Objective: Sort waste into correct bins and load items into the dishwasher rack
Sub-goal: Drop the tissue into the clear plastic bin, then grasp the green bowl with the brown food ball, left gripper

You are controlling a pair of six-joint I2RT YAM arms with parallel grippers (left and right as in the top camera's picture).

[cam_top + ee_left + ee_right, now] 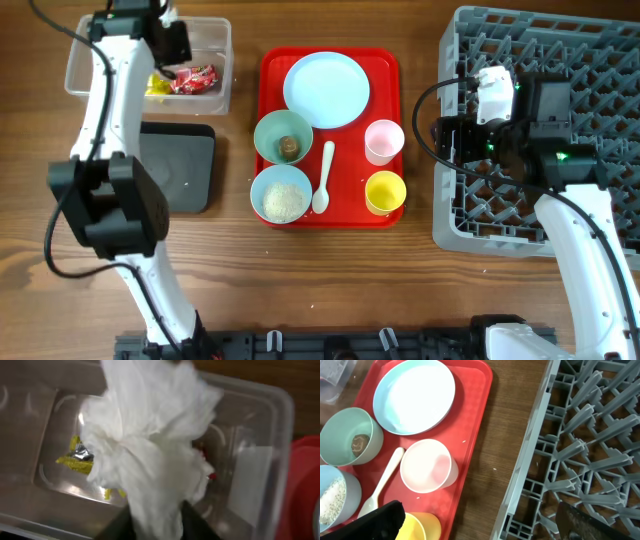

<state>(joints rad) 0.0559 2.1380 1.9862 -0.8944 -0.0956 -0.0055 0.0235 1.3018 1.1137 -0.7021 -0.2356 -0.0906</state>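
My left gripper [172,42] [157,525] hangs over the clear plastic tub [215,30] [280,435], opening around a crumpled white tissue [145,445] that fills the left wrist view. In the tub lie a yellow wrapper [157,86] [72,457] and a red wrapper [195,78]. My right gripper [445,140] [480,525] stands open and empty past the red tray, over the left edge of the grey dishwasher rack [600,60] [585,450]. The tray carries a light-blue plate [326,90], a bowl with a brown lump [288,147], a bowl of rice [282,195], a white spoon [324,178], a pink cup [384,140] and a yellow cup [385,192].
A black tray [185,165] lies on the wooden table just below the clear tub. The flat red tray [385,65] sits mid-table. A strip of bare wood [505,435] separates it from the rack's left wall.
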